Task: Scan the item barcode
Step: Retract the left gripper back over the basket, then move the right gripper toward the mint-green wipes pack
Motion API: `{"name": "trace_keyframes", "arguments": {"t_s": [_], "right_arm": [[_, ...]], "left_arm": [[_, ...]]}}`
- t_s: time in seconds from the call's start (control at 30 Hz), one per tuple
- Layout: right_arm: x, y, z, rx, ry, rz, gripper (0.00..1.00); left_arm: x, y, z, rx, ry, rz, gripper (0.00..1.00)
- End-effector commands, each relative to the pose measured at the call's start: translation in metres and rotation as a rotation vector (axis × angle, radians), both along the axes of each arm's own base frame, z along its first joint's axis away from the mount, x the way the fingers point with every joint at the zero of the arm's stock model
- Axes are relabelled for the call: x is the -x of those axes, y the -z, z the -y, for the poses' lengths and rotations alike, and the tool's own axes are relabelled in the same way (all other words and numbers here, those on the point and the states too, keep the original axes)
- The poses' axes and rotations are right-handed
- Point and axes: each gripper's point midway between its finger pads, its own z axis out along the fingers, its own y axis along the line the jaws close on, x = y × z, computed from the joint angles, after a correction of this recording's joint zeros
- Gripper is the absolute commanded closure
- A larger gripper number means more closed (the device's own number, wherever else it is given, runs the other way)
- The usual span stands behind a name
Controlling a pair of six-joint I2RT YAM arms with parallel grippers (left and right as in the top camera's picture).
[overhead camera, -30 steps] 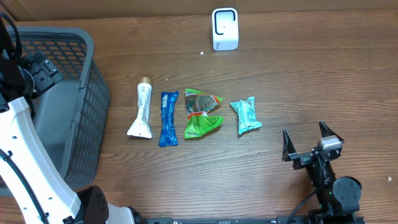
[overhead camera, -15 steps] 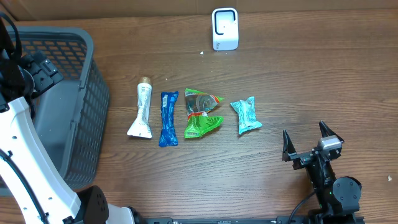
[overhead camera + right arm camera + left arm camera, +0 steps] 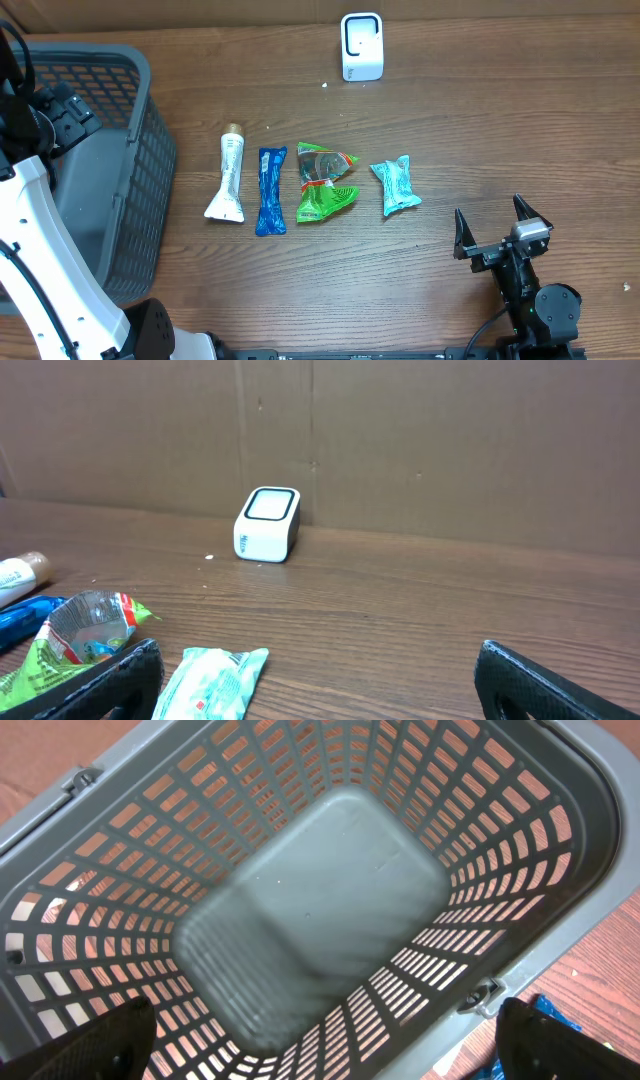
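A row of items lies mid-table: a white tube [image 3: 228, 180], a blue packet [image 3: 270, 190], a green packet [image 3: 324, 181] and a mint packet [image 3: 395, 185]. The white barcode scanner [image 3: 361, 46] stands at the far edge, facing the table. My right gripper [image 3: 494, 228] is open and empty, well above the wood to the right of and nearer than the mint packet [image 3: 210, 680]; the scanner [image 3: 267, 525] is far ahead of it. My left gripper [image 3: 325, 1040] hangs open and empty above the grey basket [image 3: 590, 870].
The grey mesh basket [image 3: 135, 75] fills the table's left side and holds nothing that I can see. A brown cardboard wall [image 3: 450, 440] backs the table behind the scanner. The left arm's white link [image 3: 40, 250] crosses the basket's near side.
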Motion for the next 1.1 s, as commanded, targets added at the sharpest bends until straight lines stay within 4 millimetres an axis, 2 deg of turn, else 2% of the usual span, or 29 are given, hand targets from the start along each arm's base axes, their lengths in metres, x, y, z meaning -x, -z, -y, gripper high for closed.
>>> {"name": "trace_keyframes", "arguments": {"t_s": [0.0, 0.67, 0.83, 1.07], "right_arm": [[0.000, 0.002, 0.000, 0.000, -0.002, 0.003, 0.00], [0.000, 0.002, 0.000, 0.000, -0.002, 0.003, 0.00], [0.004, -0.008, -0.014, -0.127, -0.086, 0.008, 0.00], [0.010, -0.007, -0.028, -0.125, -0.176, -0.002, 0.00]], "left_arm": [[0.001, 0.002, -0.003, -0.011, -0.004, -0.015, 0.01], [0.000, 0.002, -0.003, -0.010, -0.004, -0.016, 0.00], [0.000, 0.002, -0.003, -0.010, -0.004, -0.016, 0.00], [0.000, 0.002, -0.003, -0.010, -0.004, -0.016, 0.00]]}}
